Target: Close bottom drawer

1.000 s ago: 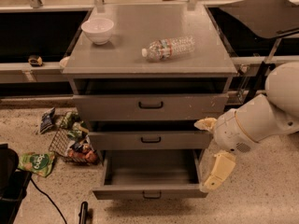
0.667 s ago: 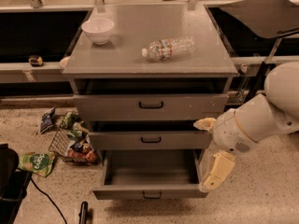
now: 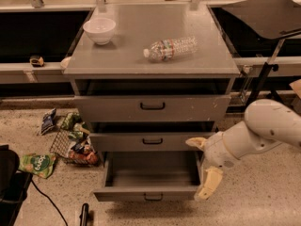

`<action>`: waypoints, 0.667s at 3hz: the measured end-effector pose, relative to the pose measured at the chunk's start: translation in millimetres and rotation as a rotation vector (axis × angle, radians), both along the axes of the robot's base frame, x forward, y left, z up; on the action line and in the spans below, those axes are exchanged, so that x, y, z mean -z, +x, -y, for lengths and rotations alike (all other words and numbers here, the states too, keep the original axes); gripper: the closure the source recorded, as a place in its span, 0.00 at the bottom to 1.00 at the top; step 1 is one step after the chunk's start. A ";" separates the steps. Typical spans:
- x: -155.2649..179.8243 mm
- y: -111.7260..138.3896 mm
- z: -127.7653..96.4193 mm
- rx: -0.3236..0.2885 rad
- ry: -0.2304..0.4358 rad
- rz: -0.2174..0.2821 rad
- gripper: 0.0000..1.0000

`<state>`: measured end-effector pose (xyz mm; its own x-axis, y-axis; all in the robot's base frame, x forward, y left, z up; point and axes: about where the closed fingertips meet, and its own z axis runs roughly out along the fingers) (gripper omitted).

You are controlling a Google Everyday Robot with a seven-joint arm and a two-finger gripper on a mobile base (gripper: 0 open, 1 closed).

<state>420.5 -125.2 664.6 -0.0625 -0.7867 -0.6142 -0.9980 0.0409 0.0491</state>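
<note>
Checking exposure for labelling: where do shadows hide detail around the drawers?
Camera view: dim, warm light; the bottom drawer, pulled out, is shaded inside yet readable; the recess above the top drawer falls black; the gripper, open beside the bottom drawer's right front corner, shows pale.

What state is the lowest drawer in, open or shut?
Open: the bottom drawer sticks far out from the cabinet, its empty box showing. The end effector hangs by its front corner.

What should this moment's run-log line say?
bottom drawer: pulled out | pincer: open, by drawer's right side | contact: cannot tell | step: not yet closed
</note>
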 end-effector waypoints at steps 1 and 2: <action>68.8 2.7 -9.3 -0.091 0.062 -0.005 0.00; 68.9 2.7 -9.3 -0.091 0.062 -0.005 0.00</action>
<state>423.1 -115.9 595.8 0.0045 -0.7494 -0.6621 -0.9971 -0.0536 0.0538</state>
